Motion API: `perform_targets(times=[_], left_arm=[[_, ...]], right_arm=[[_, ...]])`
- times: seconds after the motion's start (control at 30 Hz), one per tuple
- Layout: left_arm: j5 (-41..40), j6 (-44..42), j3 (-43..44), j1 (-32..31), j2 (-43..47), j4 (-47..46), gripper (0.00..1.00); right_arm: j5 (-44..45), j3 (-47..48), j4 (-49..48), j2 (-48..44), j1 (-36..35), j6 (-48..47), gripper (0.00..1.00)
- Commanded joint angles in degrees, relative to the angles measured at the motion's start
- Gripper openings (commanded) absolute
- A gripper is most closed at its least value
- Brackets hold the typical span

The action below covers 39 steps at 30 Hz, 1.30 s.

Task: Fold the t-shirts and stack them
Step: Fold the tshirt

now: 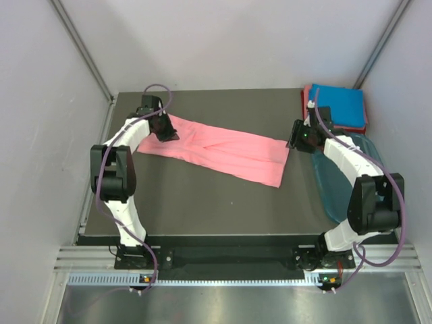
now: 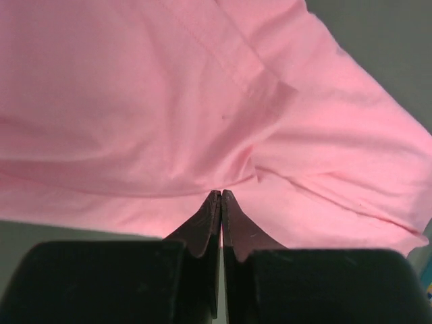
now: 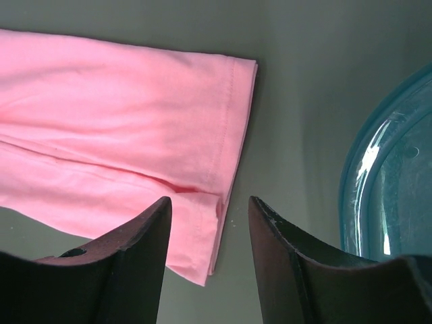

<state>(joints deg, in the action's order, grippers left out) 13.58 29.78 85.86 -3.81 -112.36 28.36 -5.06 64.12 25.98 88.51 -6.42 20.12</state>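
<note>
Left wrist view: our left jaws are clenched, tips meeting on nothing above the salmon-pink shirt (image 2: 202, 101). Right wrist view: our right jaws hang released over the hemmed end of the same shirt; we cannot tell whether they touch it. The teal tub (image 3: 391, 175) is just beside.

Top view: the shirt lies as a long narrow band across the desk (image 1: 202, 202), one arm at each end. The blue shirt (image 1: 341, 104) sits folded on the reddish-pink shirt (image 1: 305, 101) at the far right corner.

We judge two shirts done and stacked. The third is folded lengthwise only; its crosswise folds and stacking remain.
</note>
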Motion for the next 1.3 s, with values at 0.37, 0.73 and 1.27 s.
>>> perform_targets(times=[0.37, 0.73, 1.27], left_arm=[[-1.6, -0.2, -12.6, -0.7, 2.5, -4.6, 0.0], [-3.1, -1.8, -5.8, 0.9, 6.9, 1.3, 0.2], [-8.1, 8.4, -23.8, 18.7, 15.2, -9.2, 0.43]], right_arm=[[-0.9, -1.9, -1.7, -4.4, -0.1, 0.2, 0.51], [1.2, -3.0, -4.0, -1.0, -0.4, -1.3, 0.58], [6.8, -11.5, -2.9, -1.7, -9.1, 0.2, 0.62]])
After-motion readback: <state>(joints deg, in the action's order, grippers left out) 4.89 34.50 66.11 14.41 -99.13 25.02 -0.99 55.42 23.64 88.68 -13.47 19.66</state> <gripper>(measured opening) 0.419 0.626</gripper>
